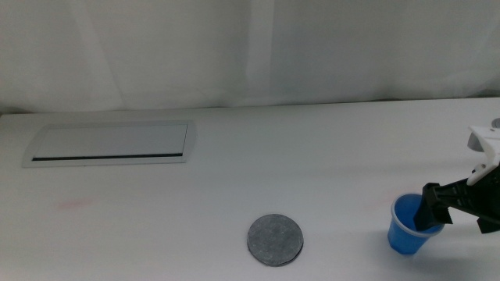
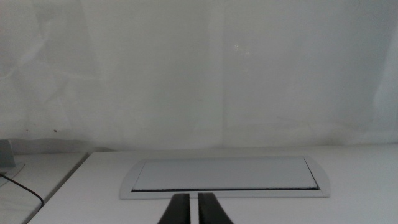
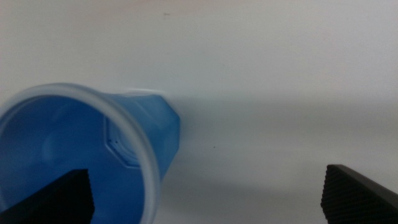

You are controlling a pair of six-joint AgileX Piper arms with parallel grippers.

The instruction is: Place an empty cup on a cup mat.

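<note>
The blue cup (image 1: 408, 229) stands on the white table at the front right, empty, with its mouth up. It fills the left side of the right wrist view (image 3: 74, 155). My right gripper (image 1: 434, 209) comes in from the right at the cup's rim. Its jaws are wide open (image 3: 205, 175): one jaw is over the cup's mouth, the other is outside, and the cup's near wall lies between them. The round grey cup mat (image 1: 275, 240) lies flat at the front centre, well left of the cup. My left gripper (image 2: 193, 213) is shut and out of the middle view.
A rectangular grey-white panel with a dark slot (image 1: 109, 143) is set in the table at the back left; it also shows in the left wrist view (image 2: 224, 176). A white curtain hangs behind the table. Bare tabletop lies between the cup and the mat.
</note>
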